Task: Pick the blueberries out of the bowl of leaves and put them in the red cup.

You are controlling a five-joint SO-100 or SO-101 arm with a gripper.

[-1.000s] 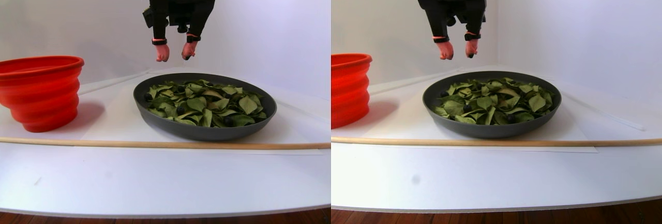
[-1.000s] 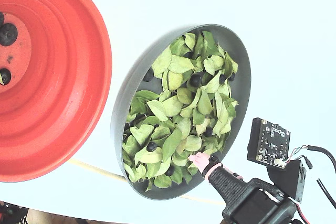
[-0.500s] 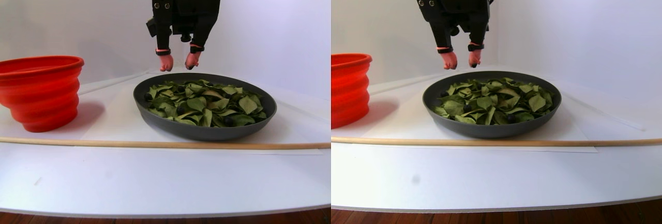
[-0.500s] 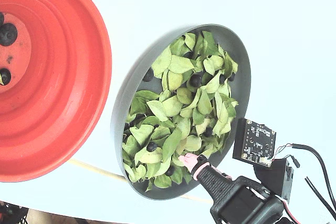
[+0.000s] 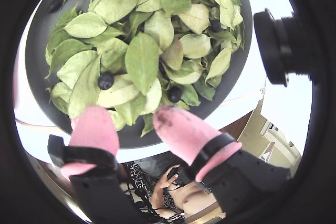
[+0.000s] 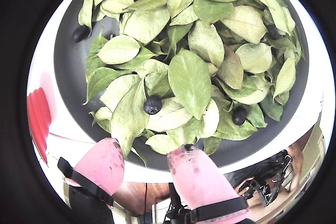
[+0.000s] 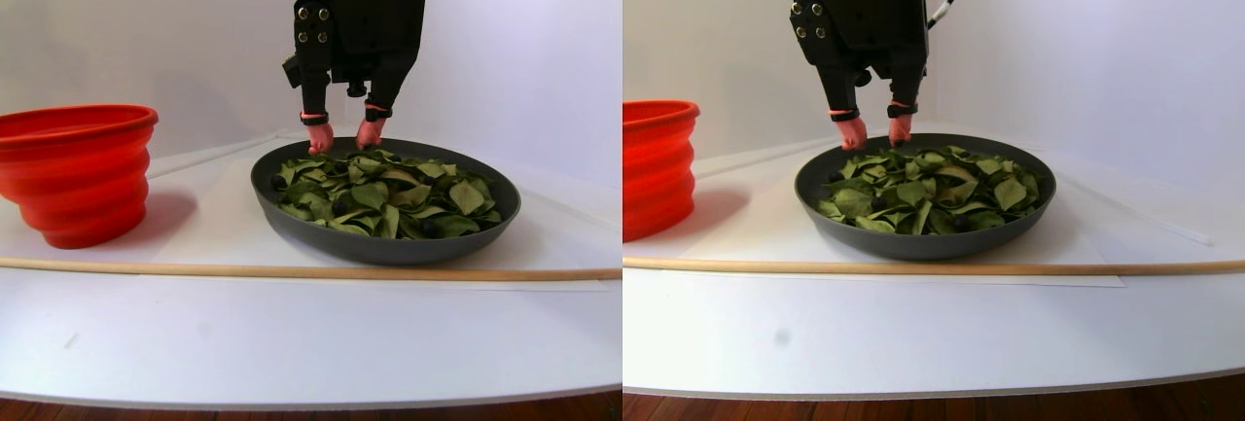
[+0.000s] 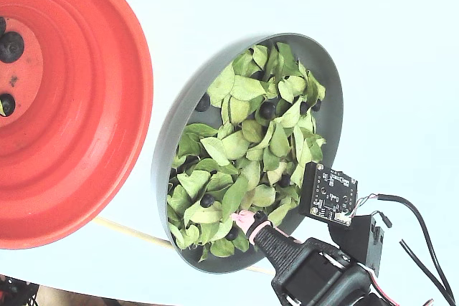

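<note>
The pincer [image 6: 149,163] hangs over the near rim of the bowl [image 6: 68,72] with its two pink-tipped fingers [image 5: 94,129] spread apart and nothing between them. In both wrist views the tips sit just above the rim, at the edge of the leaves [image 6: 189,80].

A few berries [image 6: 153,104] lie exposed on the leaves: one just ahead of the gap between the fingers, another [image 6: 239,115] to its right, and one [image 6: 80,33] on bare bowl at the far left. Others peep out only in part, so how many lie buried cannot be told.

In the stereo pair the pincer [image 7: 341,136] stands at the back edge of the bowl [image 7: 379,246]; whether its tips touch the leaves there is hard to judge. The cup [image 7: 78,173] sits on the bench [image 7: 292,333] well to the left, cut off by the frame in the right half.

The fixed view shows the cup [image 8: 93,120] close beside the bowl [image 8: 172,127], with three berries [image 8: 11,46] on its pale floor at the picture's left edge. Only one pink fingertip [image 8: 244,221] shows there.
</note>
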